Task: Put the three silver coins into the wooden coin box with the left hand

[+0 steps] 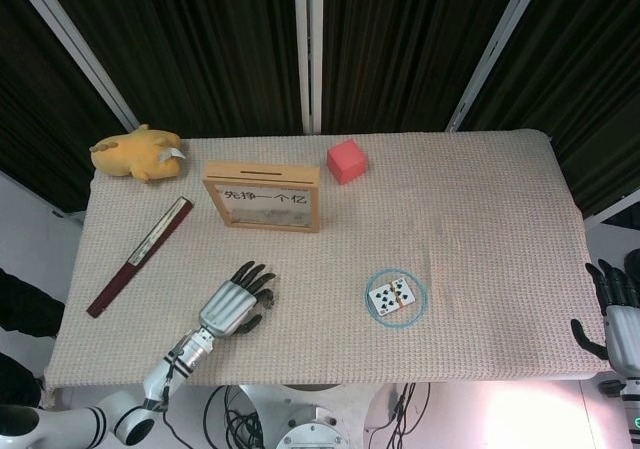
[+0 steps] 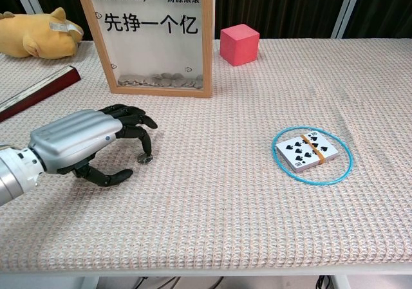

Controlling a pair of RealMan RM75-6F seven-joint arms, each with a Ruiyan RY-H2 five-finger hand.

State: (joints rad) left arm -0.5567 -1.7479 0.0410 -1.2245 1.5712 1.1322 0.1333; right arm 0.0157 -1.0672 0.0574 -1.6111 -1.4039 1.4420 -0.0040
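Fingertips (image 2: 147, 149) of the left robot hand (image 2: 84, 144) curled down onto a silver coin (image 2: 145, 158) lying on the counter (image 2: 257, 205), thumb low beside it, though whether the coin was actually pinched could not be told. The wooden coin box (image 2: 151, 35) stood upright behind it, coins heaped inside. At the counter's right edge the right robot hand (image 1: 615, 309) hung with fingers loosely spread, holding nothing.
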